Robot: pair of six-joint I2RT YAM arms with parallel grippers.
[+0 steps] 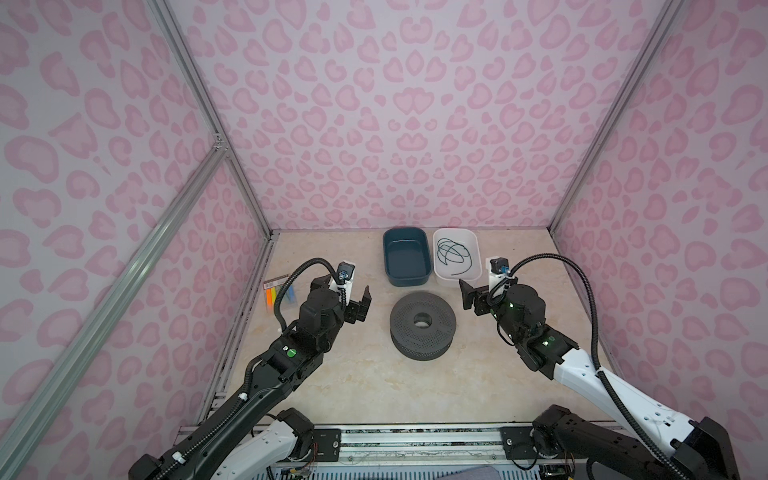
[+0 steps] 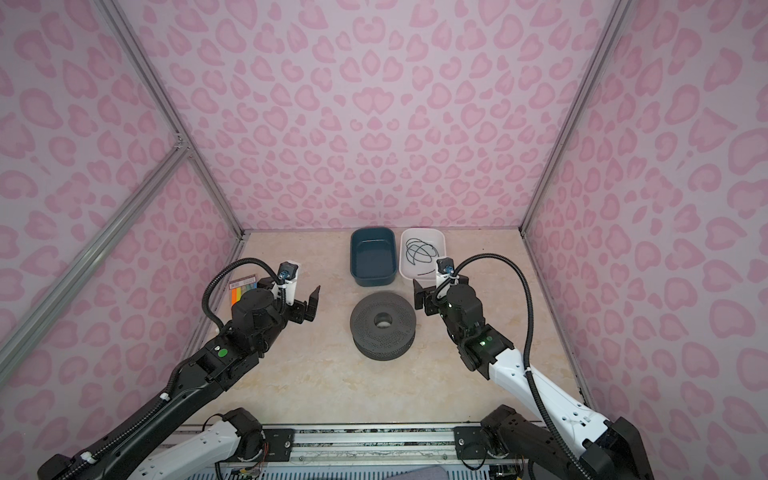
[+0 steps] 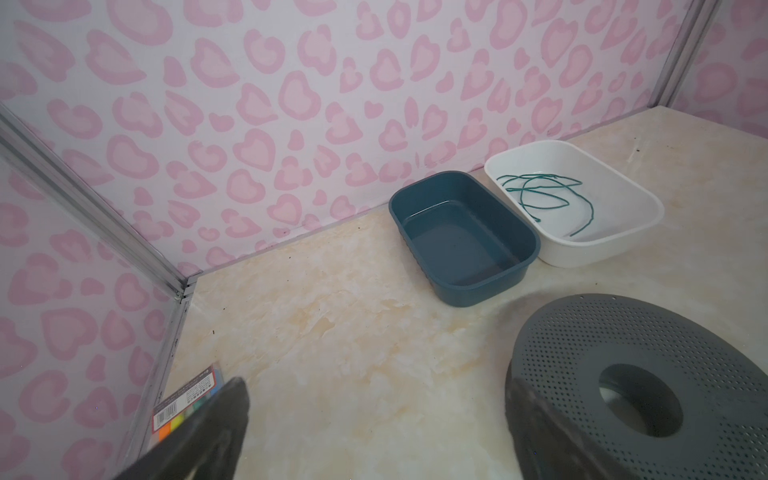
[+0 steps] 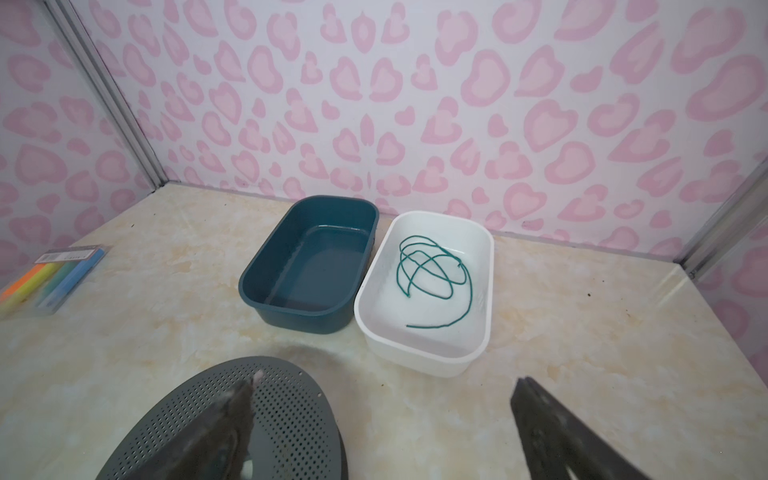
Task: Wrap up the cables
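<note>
The arms' cables are in view in both external frames. A dark grey perforated spool (image 1: 405, 318) (image 2: 365, 322) lies flat on the marble tabletop's middle, its hub hole facing up. My left gripper (image 1: 345, 293) (image 3: 378, 390) hovers left of the spool, open and empty. My right gripper (image 1: 484, 286) (image 4: 388, 380) hovers at the spool's right, also open and empty. One right fingertip (image 4: 249, 390) shows over the spool's (image 4: 291, 407) rim in the right wrist view. A loosely looped green cord (image 4: 428, 327) (image 3: 592, 212) lies in a white bin (image 4: 415, 365) at the back.
An empty dark blue bin (image 1: 407, 279) (image 4: 299, 321) stands left of the white bin (image 1: 457, 230), near the back wall. A pack of coloured highlighters (image 1: 280, 293) (image 4: 54, 274) lies by the left wall. Pink patterned walls close three sides.
</note>
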